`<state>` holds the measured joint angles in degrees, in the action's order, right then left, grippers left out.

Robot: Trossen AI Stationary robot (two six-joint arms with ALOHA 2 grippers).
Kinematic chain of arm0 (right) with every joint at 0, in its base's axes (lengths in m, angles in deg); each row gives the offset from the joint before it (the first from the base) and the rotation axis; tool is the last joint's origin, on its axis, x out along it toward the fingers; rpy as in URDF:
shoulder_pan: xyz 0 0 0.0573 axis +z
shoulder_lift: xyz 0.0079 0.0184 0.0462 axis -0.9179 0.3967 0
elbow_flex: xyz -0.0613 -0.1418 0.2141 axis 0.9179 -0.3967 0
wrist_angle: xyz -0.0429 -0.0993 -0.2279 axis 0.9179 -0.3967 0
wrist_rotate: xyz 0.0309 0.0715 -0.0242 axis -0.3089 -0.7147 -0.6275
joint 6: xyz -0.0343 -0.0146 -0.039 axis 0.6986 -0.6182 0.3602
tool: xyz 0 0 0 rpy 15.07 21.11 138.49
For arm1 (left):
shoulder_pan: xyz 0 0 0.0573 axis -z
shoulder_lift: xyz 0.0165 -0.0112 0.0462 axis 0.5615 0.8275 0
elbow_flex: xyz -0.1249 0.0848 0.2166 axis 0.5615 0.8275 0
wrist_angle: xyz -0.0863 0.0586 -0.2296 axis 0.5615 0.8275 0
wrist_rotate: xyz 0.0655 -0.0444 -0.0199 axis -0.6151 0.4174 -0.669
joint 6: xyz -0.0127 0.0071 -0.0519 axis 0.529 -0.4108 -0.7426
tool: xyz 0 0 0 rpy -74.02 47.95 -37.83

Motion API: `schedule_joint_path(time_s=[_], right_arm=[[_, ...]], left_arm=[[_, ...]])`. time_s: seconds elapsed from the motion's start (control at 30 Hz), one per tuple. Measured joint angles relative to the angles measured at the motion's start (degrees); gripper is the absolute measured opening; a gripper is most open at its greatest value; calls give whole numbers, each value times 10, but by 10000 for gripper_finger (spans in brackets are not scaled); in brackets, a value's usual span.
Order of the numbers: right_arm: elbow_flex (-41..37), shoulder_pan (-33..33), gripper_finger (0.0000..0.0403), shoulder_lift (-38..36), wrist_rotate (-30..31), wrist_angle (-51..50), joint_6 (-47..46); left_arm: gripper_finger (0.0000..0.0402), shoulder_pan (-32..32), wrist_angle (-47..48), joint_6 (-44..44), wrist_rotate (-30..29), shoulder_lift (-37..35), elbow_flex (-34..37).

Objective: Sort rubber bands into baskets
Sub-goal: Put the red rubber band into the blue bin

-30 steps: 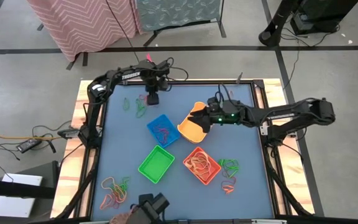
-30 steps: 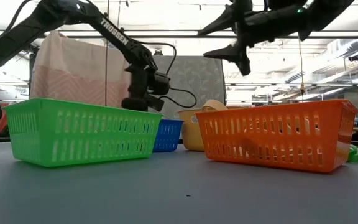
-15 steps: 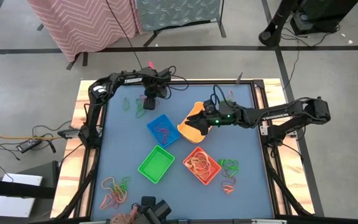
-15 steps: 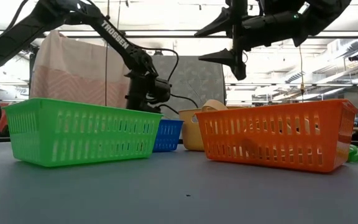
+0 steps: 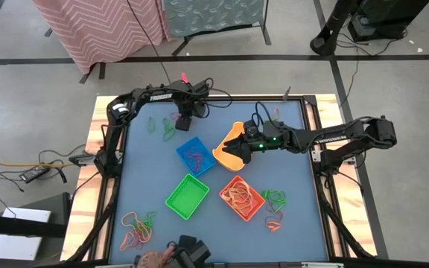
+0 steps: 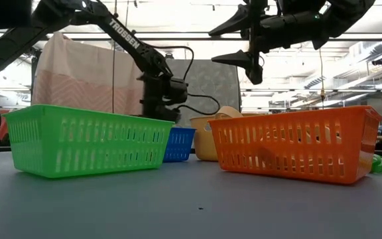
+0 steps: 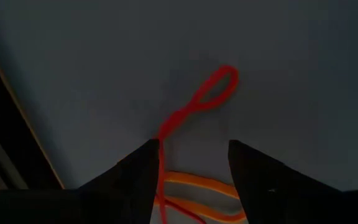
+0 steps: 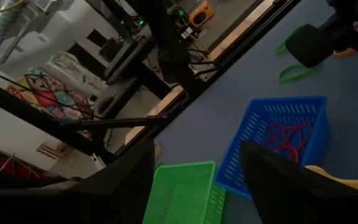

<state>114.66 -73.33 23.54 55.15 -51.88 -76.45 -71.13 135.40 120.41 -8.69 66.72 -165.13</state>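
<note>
Left hand (image 5: 183,121) is down at the far side of the worktop (image 5: 293,160), just behind the blue basket (image 5: 195,155). Its fingers are apart. In the left wrist view a red rubber band (image 7: 199,102) lies looped on the surface, with its tail running in along one finger (image 7: 135,177). Orange bands (image 7: 197,184) sit in the gap. Can't tell if the red one is actually caught on the finger or just lying there.

Right hand (image 5: 232,144) hangs well above the yellow basket (image 5: 226,158), spread wide, with nothing in it. The low view shows it high over the basket tops.

Baskets are clustered mid-worktop:
- blue basket, holding red bands (image 8: 286,138)
- yellow basket, just beside it on the right arm's side
- green basket (image 5: 188,196), nearer the front, looks bare inside
- orange basket (image 5: 241,197), next to the green one, holding orange bands (image 5: 237,195)

Loose rubber bands:
- green and orange ones (image 5: 162,128) just beside the left hand
- a mixed pile (image 5: 137,228) at the front left corner
- a green and red bunch (image 5: 275,202) right of the orange basket
</note>
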Motion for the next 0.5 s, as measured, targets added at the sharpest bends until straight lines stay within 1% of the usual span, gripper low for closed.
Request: schedule_joint_path(time_s=[0.17,0.33,0.4,0.5], right_arm=[[0,0,246,0,-3,-1,0],[0,0,246,0,-16,-1,0],[0,0,246,0,-18,-1,0],[0,0,246,0,-18,-1,1]], left_arm=[[198,0,-40,1,4,0,2],[192,0,-43,0,19,0,2],[179,0,-36,-4,19,0,2],[142,0,-21,-14,20,0,2]])
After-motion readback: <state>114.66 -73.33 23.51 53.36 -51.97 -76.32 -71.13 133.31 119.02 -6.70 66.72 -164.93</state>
